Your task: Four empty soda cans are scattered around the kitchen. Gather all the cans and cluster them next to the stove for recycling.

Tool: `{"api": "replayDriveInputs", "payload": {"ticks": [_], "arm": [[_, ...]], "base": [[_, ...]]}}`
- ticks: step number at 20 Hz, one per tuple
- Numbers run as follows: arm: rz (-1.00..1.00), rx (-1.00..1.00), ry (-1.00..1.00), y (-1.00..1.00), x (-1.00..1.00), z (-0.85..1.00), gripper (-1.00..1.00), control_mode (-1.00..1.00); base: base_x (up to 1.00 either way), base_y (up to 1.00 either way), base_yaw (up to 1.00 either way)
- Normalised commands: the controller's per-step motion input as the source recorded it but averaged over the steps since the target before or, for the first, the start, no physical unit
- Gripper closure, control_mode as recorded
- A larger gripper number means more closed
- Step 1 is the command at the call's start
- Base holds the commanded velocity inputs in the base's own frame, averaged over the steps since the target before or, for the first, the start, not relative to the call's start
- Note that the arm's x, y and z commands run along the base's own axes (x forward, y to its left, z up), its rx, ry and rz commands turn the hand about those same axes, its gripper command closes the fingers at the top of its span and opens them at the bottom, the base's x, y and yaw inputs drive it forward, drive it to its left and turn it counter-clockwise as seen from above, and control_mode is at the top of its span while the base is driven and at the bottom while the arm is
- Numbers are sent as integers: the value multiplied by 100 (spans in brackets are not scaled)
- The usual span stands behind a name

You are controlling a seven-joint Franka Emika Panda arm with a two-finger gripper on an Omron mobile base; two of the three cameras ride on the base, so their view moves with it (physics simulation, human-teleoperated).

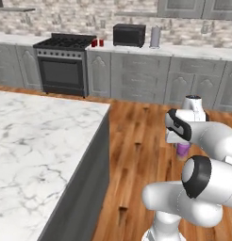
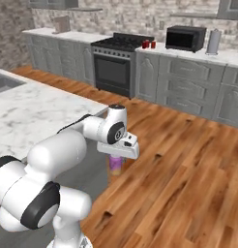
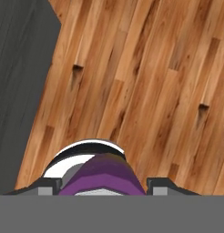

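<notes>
Purple soda can, three red cans, black-grated stove, white-grey marbled counter

White arm, dark joints.
Glossy rounded white shells; black bands at joints; boxy white wrist block; tool with two small dark grey finger tips.

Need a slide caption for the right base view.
Gripper carries purple can over wood floor; three red cans by stove.

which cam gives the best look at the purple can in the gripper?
Hand view: the purple can sits large between the gripper fingertips. Right base view shows its lower body under the hand; left base view shows a sliver behind the arm.
</notes>
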Motion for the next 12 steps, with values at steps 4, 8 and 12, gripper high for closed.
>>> {"api": "replayDriveInputs", "payload": {"ticks": [4,8,12], "arm": [[0,0,0,0,0,0,100,100],[0,0,0,0,0,0,100,100],[0,0,0,0,0,0,100,100]], "base": [[58,-51,0],[59,-51,0],[59,-51,0]]}}
